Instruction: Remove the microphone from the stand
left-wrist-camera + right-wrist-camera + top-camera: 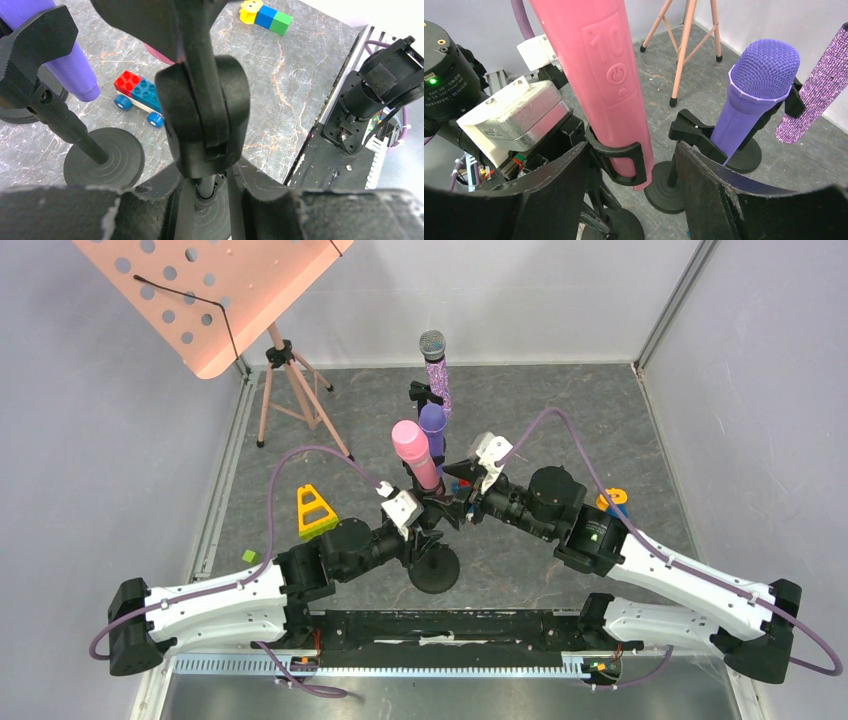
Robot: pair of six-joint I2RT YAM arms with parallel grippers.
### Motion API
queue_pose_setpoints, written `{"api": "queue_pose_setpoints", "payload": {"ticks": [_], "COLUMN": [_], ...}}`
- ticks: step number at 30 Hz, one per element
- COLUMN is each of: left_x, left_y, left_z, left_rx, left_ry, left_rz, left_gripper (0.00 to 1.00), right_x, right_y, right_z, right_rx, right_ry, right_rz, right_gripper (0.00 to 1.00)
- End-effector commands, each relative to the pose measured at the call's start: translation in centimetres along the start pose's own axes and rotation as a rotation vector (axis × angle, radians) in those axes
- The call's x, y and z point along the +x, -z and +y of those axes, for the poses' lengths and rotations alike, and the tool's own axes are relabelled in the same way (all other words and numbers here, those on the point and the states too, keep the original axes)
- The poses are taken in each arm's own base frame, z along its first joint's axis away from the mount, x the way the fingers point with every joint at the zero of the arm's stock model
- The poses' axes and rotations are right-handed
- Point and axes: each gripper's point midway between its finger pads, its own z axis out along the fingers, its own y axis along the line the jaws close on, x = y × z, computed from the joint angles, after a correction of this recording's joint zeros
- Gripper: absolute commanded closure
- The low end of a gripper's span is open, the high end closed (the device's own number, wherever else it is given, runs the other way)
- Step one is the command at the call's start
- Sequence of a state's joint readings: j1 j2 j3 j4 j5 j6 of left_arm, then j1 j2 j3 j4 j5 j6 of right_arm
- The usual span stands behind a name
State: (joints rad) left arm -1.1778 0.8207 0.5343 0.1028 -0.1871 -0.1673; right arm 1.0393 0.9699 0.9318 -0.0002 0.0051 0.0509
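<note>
The pink microphone (412, 450) stands upright in the clip (621, 160) of its black stand (435, 568). My right gripper (455, 495) is open, and its jaws straddle the lower end of the pink microphone (599, 65) and the clip without touching the body. Lower down, my left gripper (425, 530) sits around the stand's thin post, under the black swivel joint (205, 120). Its fingers (165, 210) stand slightly apart, with a small gap on each side of the post. The stand's round base (210, 220) shows below them.
A purple microphone (754, 90) and a glittery one (819, 85) stand in their own stands just behind. A pink music stand (220, 290) on a tripod is at the back left. A toy brick car (140, 97), a yellow triangle (315, 510) and a green block (249, 556) lie on the floor.
</note>
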Motion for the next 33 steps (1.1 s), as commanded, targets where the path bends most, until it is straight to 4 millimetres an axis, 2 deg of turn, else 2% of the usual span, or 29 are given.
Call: {"api": "queue_pose_setpoints", "payload": {"ticks": [1, 8, 15, 22, 28, 33], "left_x": [-1.2, -2.2, -4.8, -7.5, -9.0, -7.6], "left_y": [0.2, 0.6, 1.5, 2.5, 2.8, 2.4], "left_z": [-1.2, -1.3, -1.2, -1.3, -1.0, -1.0], "left_rx": [0.058, 0.057, 0.044, 0.046, 0.029, 0.029], "left_ry": [0.009, 0.024, 0.038, 0.051, 0.044, 0.033], "left_rz": [-0.017, -0.033, -0.083, -0.151, -0.188, -0.137], "left_gripper": [0.66, 0.58, 0.47, 0.43, 0.49, 0.62], "right_x": [-4.1, -4.0, -3.0, -2.0, -1.8, -1.6], "right_y": [0.1, 0.1, 0.0, 0.1, 0.2, 0.1], "right_z": [-0.6, 0.3, 0.4, 0.6, 0.6, 0.7], "right_rx": [0.031, -0.009, -0.012, -0.016, -0.017, -0.018], "right_ry": [0.024, 0.004, 0.005, -0.009, -0.014, -0.019], "right_rz": [-0.139, -0.144, -0.118, -0.105, -0.108, -0.105], "right_gripper": [0.31, 0.30, 0.30, 0.29, 0.29, 0.30]}}
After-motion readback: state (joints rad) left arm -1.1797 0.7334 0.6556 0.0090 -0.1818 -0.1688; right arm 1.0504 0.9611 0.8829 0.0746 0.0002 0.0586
